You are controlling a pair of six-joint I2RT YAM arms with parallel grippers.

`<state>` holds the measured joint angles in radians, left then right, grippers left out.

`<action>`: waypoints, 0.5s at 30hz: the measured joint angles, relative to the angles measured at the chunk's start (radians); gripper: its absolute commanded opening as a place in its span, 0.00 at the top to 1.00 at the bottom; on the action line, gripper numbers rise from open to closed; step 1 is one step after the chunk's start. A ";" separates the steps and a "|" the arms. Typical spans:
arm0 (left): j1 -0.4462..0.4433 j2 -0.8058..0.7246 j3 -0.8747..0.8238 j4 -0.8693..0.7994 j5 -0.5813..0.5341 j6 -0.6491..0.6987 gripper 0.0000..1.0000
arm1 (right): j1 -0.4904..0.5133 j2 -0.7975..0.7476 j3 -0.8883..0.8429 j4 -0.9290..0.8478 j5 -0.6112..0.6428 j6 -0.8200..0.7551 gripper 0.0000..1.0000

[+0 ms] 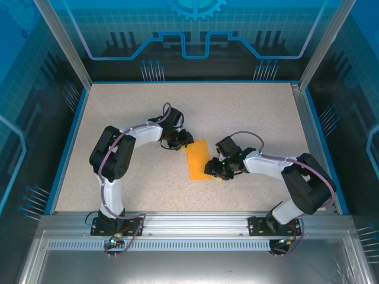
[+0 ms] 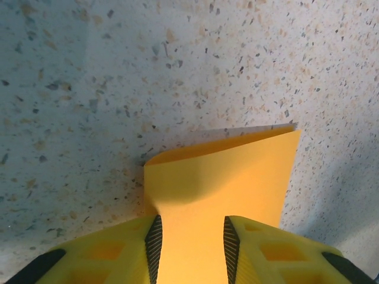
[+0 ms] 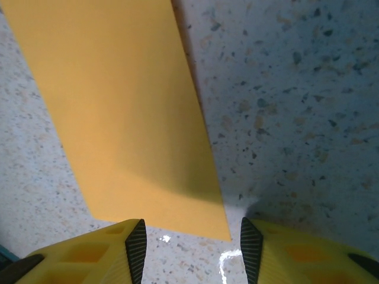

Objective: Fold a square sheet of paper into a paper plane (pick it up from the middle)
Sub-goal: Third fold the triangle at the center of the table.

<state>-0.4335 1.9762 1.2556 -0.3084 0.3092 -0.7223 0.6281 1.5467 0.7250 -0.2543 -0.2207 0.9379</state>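
Your left gripper (image 2: 191,244) stands with its jaws partly apart. The gap is narrow, and the flat orange-yellow face of the square sheet of paper (image 2: 225,177) fills it from one ribbed pad to the other. The sheet reaches well past the gap on the right side and runs on beneath the yellow fingers (image 2: 100,254), so no edge of it sits pinched between them. You cannot tell from this wrist view whether the tips press down on it.

Your right gripper (image 3: 192,244) is spread wider and holds nothing. Bare speckled surface shows between its black pads (image 3: 136,245), and the near edge of the sheet (image 3: 118,106) lies just beyond the tips.

From above, the sheet (image 1: 198,160) lies near the middle of the table (image 1: 249,112). It looks like a rectangle longer than it is wide, slightly tilted, with its long sides running away from the arm bases. In the left wrist view its far edge lifts a little off the surface and throws a thin shadow, and the corner beside the left finger curls up.

The left gripper (image 1: 181,141) sits at the sheet's far left corner. The right gripper (image 1: 212,170) sits at its near right side, so the two flank it from opposite ends.

Further out, the table has a blue rim, and both arm bases are bolted to an aluminium rail (image 1: 195,223) along the near edge.
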 measured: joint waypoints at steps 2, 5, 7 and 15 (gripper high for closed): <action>0.000 0.000 0.000 0.000 0.001 0.000 0.63 | 0.001 0.006 0.006 -0.006 0.001 0.000 0.52; 0.000 -0.006 -0.009 0.007 0.003 0.000 0.62 | 0.006 0.006 0.008 -0.008 0.005 0.000 0.51; 0.000 -0.019 -0.014 0.007 0.007 0.000 0.61 | 0.007 0.005 0.010 -0.014 0.009 0.000 0.51; -0.011 -0.077 -0.015 0.057 0.070 -0.010 0.61 | 0.006 -0.013 0.008 -0.009 0.022 0.010 0.50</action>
<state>-0.4450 1.8992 1.2407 -0.2512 0.3790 -0.7322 0.6338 1.5337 0.7330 -0.2630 -0.1989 0.9474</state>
